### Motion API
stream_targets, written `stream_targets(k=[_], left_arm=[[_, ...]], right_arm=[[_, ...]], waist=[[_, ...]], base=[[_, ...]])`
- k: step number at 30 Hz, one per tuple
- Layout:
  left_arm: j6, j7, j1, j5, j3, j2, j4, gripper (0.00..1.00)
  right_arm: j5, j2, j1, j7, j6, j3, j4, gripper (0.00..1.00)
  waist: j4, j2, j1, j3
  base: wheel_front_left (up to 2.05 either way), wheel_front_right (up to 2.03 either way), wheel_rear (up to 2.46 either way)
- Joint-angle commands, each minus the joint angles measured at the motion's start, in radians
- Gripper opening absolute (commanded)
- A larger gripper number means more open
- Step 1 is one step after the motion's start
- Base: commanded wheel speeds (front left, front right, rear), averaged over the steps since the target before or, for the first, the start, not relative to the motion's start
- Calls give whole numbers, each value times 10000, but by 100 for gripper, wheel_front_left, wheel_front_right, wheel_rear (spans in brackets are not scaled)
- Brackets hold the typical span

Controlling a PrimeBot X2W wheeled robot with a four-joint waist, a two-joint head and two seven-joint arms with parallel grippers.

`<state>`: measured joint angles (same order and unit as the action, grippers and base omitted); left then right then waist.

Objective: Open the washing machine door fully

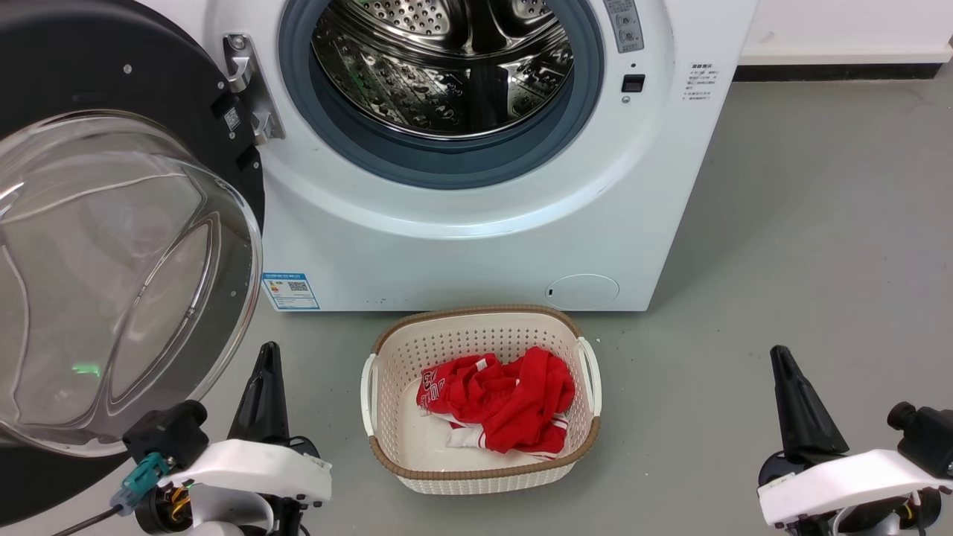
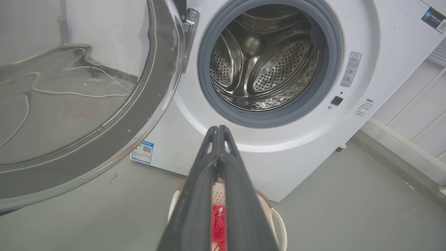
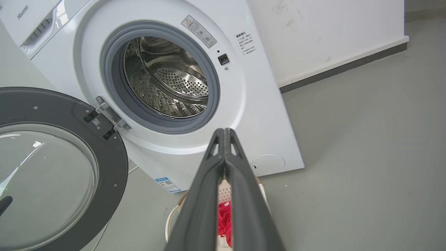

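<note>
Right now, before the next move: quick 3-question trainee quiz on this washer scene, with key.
1. True or false: the washing machine door stands swung open, clear of the drum.
2. What lies in the basket on the floor in front of the washing machine? A) red garment B) blue jeans C) nothing
3. Fill in: the left pincer and the right pincer are both ____ and hold nothing.
Key: 1 true; 2 A; 3 shut.
</note>
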<state>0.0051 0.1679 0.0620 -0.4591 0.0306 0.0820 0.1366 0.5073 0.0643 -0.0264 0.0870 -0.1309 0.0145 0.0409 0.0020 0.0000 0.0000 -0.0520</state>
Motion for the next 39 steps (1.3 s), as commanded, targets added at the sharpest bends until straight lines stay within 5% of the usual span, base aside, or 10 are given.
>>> stream_targets(k=[1, 39], left_arm=[[-70, -73, 249, -370, -67, -7, -86, 0], [-727, -1457, 390, -5938, -767, -157, 489, 0]], right_arm=[[384, 95, 274, -17, -1, -8, -65, 0], [5983, 225, 818, -756, 0, 176, 965, 0]], waist=[[0, 0, 0, 5], [-8, 0, 0, 189]], base=[[0, 0, 0], [0, 0, 0]])
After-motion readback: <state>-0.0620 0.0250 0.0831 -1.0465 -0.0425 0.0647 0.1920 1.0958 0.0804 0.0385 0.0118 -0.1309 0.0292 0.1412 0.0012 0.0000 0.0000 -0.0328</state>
